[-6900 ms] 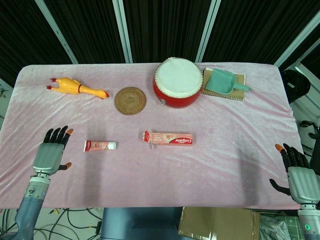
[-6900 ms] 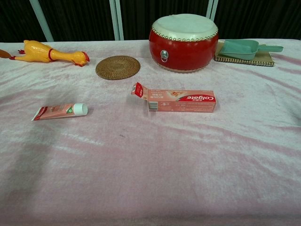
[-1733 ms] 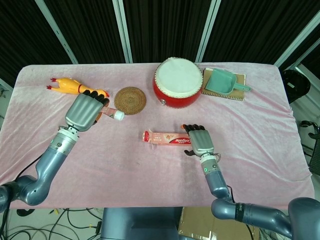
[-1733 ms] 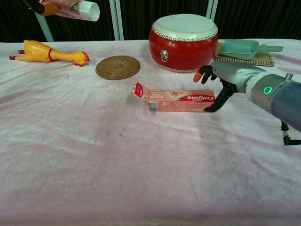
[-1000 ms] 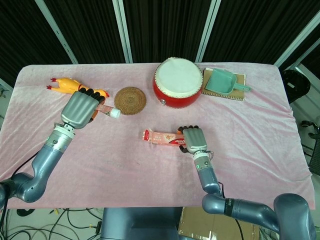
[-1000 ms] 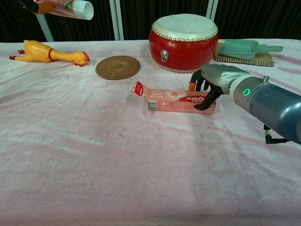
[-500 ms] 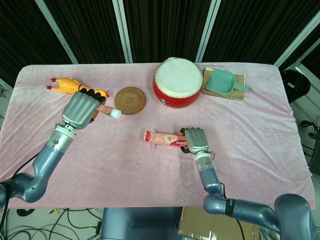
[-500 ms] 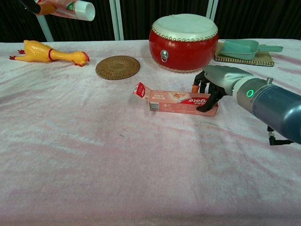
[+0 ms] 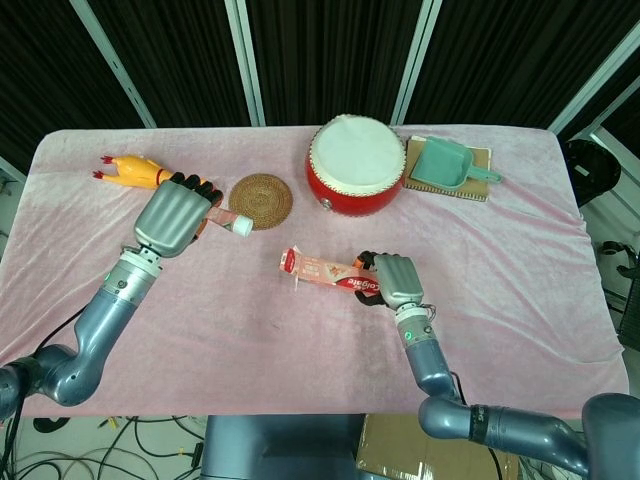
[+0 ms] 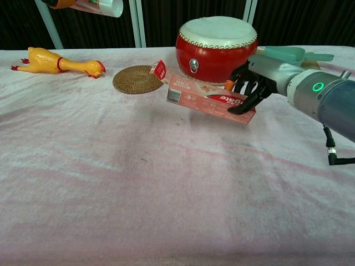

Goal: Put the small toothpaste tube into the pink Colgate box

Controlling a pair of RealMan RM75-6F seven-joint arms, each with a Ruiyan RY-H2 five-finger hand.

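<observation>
Small toothpaste tube (image 9: 228, 221) was off the surface (image 9: 300, 340), pinched in the left hand (image 9: 176, 217), fingers curled round it, cap pointing twd the box. Pink Colgate box (image 10: 208, 98) was also up in the air, right hand (image 10: 256, 83) fingers wrapped on its closed end, open flap facing left. Both pickups done; tube and box well apart, so lining up + insertion were left, prob.

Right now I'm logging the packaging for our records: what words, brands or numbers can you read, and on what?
"Colgate", partly covered by the right hand: white letters on a red band on the pink box.
Small print on the pink box: too small to read.
Print on the toothpaste tube in the left hand: too blurred to read.
Nothing else shows any writing.
</observation>
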